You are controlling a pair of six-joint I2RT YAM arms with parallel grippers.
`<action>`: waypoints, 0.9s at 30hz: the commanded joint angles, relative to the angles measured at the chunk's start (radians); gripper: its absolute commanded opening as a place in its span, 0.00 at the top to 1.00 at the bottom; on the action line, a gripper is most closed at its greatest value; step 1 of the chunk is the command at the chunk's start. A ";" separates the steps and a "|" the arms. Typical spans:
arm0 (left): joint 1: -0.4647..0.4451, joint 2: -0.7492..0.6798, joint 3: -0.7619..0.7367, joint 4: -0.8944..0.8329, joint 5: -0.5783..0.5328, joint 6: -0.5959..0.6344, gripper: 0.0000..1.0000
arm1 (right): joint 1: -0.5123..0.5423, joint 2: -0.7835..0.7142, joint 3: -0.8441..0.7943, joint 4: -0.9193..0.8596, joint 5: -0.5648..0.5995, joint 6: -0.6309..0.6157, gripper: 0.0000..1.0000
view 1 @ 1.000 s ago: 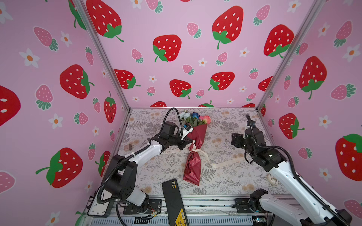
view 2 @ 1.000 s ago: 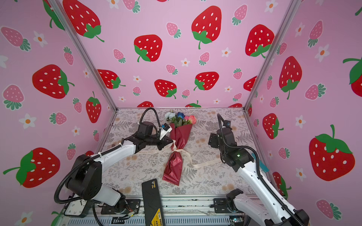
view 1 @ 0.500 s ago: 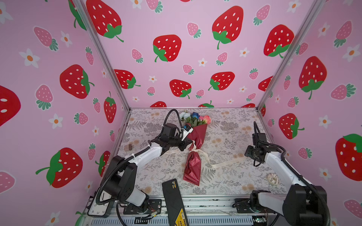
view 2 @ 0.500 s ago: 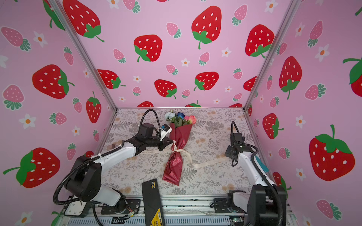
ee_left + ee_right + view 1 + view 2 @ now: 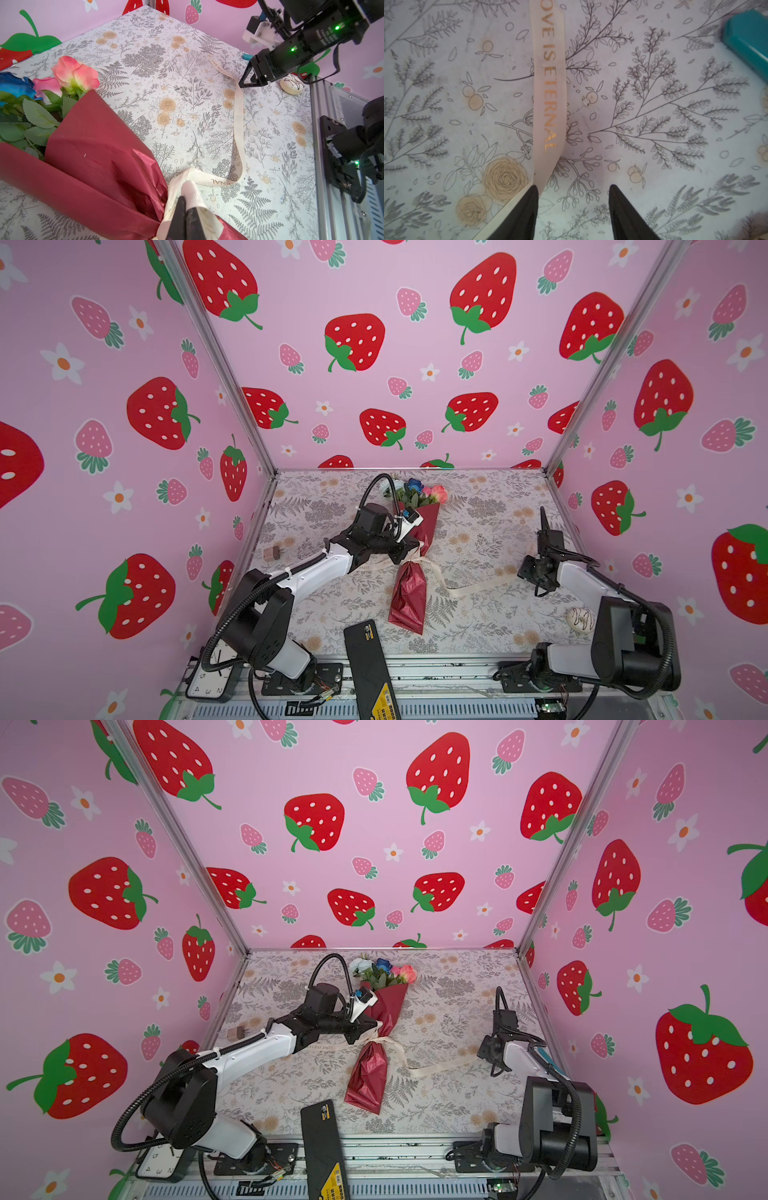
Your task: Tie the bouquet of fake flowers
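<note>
We found the bouquet of fake flowers (image 5: 409,593) lying flat on the table (image 5: 478,531), mid-surface. Its pale, dark blue and pink-coral blooms pointed away over green leaves. Its glossy dark red wrapping was pinched at the waist.

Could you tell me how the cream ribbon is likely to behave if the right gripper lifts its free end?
The ribbon will probably be floppy: it lies flat and curves loosely across the table. It looks thin and light, so it should drape from the right gripper. Since it wraps the bouquet, a hard pull may drag that along.
</note>
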 commanded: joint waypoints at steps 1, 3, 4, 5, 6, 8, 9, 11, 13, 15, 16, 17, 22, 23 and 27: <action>-0.010 0.015 0.051 -0.028 -0.019 0.026 1.00 | -0.013 0.021 -0.006 0.051 -0.014 -0.008 0.42; -0.013 0.011 0.049 -0.022 -0.017 0.026 1.00 | -0.017 0.032 -0.011 0.066 -0.025 -0.009 0.43; -0.015 0.010 0.049 -0.021 -0.018 0.025 1.00 | -0.017 0.039 -0.014 0.076 -0.033 -0.009 0.45; -0.016 0.010 0.051 -0.020 -0.017 0.025 1.00 | -0.017 0.047 -0.016 0.084 -0.043 -0.008 0.47; -0.017 0.010 0.052 -0.019 -0.017 0.025 1.00 | -0.018 0.053 -0.017 0.090 -0.050 -0.008 0.48; -0.019 0.013 0.056 -0.019 -0.019 0.027 1.00 | -0.018 0.067 -0.021 0.102 -0.061 -0.006 0.51; -0.019 0.014 0.057 -0.021 -0.018 0.027 1.00 | -0.018 0.070 -0.024 0.108 -0.069 -0.005 0.52; -0.019 0.020 0.057 -0.027 -0.020 0.028 1.00 | -0.018 0.076 -0.025 0.120 -0.091 -0.004 0.51; -0.020 0.023 0.055 -0.029 -0.019 0.027 1.00 | -0.018 0.072 -0.024 0.124 -0.104 -0.002 0.49; -0.021 0.026 0.051 -0.024 -0.018 0.024 1.00 | -0.018 0.066 -0.019 0.122 -0.109 -0.002 0.45; -0.020 0.027 0.050 -0.023 -0.017 0.022 1.00 | -0.019 0.061 -0.017 0.122 -0.112 -0.003 0.45; -0.020 0.027 0.049 -0.022 -0.017 0.021 1.00 | -0.018 0.057 -0.014 0.121 -0.114 -0.005 0.45; -0.020 0.030 0.049 -0.023 -0.021 0.024 1.00 | -0.017 0.059 0.000 0.119 -0.129 -0.009 0.45; -0.020 0.029 0.051 -0.022 -0.020 0.024 1.00 | -0.017 0.069 0.002 0.117 -0.119 -0.008 0.46; -0.020 0.034 0.054 -0.022 -0.017 0.026 1.00 | -0.017 0.111 -0.001 0.112 -0.088 -0.011 0.59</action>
